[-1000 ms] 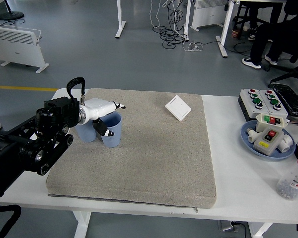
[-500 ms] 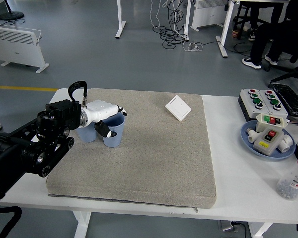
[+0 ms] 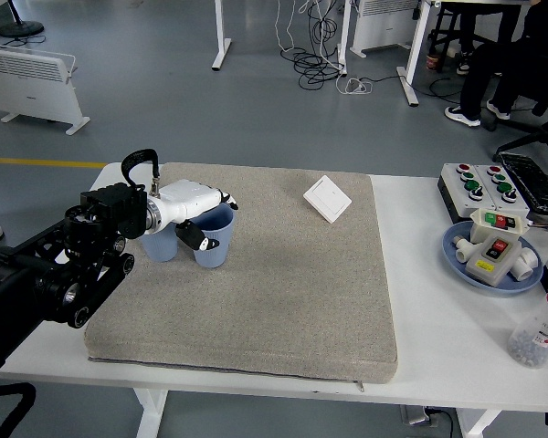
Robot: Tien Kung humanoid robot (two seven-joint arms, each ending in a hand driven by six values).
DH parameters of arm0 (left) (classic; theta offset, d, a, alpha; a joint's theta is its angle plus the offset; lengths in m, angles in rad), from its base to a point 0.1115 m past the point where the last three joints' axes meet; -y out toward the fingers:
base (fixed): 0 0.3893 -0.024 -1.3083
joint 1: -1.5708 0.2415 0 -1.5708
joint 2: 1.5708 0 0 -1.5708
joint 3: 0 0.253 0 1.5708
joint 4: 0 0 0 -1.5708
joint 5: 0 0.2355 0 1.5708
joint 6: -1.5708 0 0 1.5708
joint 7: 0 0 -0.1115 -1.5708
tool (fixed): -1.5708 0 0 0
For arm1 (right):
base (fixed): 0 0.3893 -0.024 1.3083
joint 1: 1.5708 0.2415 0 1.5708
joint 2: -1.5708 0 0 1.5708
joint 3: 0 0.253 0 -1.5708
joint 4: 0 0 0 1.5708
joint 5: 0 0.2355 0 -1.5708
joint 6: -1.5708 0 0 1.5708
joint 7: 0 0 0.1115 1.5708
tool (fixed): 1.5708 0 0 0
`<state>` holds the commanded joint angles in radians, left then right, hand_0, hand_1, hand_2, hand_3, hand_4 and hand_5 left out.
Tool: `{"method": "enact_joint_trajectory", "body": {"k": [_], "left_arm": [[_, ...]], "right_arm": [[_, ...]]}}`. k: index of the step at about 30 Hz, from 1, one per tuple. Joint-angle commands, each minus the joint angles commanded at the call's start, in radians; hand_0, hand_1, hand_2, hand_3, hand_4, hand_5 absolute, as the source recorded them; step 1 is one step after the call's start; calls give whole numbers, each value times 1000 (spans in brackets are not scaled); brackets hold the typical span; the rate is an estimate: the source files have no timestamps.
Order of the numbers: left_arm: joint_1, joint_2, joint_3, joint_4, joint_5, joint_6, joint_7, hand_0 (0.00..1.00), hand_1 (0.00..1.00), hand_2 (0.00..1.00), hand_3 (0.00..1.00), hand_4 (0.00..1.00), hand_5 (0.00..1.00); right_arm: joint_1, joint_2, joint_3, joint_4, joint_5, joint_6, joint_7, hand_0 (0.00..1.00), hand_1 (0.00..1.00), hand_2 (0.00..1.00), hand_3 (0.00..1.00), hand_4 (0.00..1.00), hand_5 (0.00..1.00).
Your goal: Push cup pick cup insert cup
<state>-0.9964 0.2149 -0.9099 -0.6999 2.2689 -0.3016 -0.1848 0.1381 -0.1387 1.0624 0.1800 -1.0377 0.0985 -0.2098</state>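
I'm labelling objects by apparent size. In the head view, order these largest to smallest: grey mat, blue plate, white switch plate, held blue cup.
1. Grey mat
2. Blue plate
3. Blue cup in the left hand and white switch plate: too alike to rank.

One view only, head cam. Sits high on robot's side, looks fwd and down over white table [image 3: 457, 319]; near edge at bottom. Mid range: whole grey mat [image 3: 256, 292] in frame, floor and desk legs beyond. Left arm [image 3: 55, 274] enters from left edge.
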Motion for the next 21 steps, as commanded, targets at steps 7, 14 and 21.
{"method": "enact_joint_trajectory", "body": {"k": [7,14,21], "left_arm": [[17,40,-38,-97,-28,-55,30,464,439,436,439,362,2],[10,109,-123,-264,-80,-178,114,463,424,421,432,377,2],[-19,162,-219,-324,-111,-232,149,482,434,427,441,425,2]], "right_arm": [[-1,1,4,0,2,-1,1,774,678,675,568,128,469],[-2,1,12,0,-1,-2,2,774,677,675,568,128,471],[-5,-1,16,0,-3,-2,1,774,677,675,568,129,470]]}}
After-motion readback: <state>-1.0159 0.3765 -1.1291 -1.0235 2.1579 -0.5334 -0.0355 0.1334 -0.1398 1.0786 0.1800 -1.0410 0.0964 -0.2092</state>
